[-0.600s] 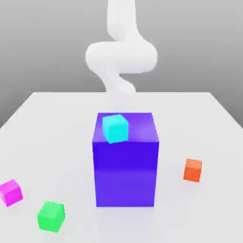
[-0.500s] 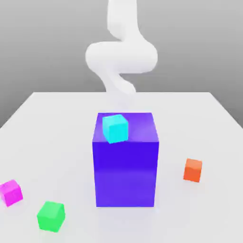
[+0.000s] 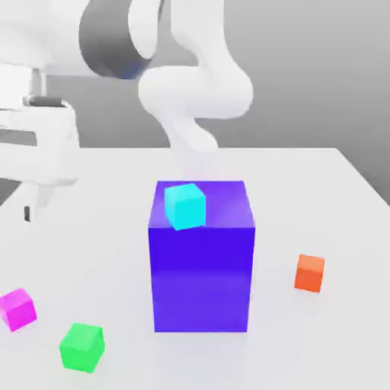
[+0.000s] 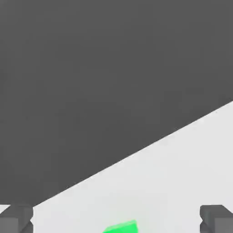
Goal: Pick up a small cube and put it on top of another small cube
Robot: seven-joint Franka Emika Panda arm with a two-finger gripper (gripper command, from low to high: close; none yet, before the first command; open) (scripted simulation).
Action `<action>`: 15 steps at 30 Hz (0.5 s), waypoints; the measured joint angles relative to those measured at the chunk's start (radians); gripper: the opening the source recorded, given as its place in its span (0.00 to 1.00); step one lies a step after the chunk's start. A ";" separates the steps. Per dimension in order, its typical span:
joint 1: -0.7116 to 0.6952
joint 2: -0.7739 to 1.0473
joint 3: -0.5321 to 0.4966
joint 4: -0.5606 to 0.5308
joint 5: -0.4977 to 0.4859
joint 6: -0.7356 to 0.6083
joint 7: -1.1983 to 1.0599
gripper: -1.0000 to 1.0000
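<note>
Exterior view: the small cube (image 3: 17, 308), magenta, sits on the table (image 3: 335, 198) at the near left corner, below and nearer the camera than the hand. The claw (image 4: 116, 219) is spread wide and empty.

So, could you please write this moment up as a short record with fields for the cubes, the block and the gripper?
surface: white table
blue block: standing mid-table, far larger than the cubes
cyan cube: resting on top of the blue block
magenta cube: on the table at the exterior view's left
green cube: on the table, near the magenta cube but apart from it
orange cube: on the table at the exterior view's right
gripper: open, holding nothing
stacking: not yet started
</note>
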 joint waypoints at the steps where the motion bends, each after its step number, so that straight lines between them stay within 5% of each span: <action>1: -0.023 0.037 -0.008 -0.006 0.014 0.014 -0.009 0.50; 8: -0.139 0.300 -0.033 -0.043 0.118 0.115 -0.073 0.50; 13: -0.238 0.481 0.071 -0.010 0.231 0.241 -0.157 0.50; 14: -0.249 0.500 0.085 -0.006 0.242 0.255 -0.166 0.00; 15: -0.249 0.500 0.085 -0.006 0.242 0.255 -0.166 0.00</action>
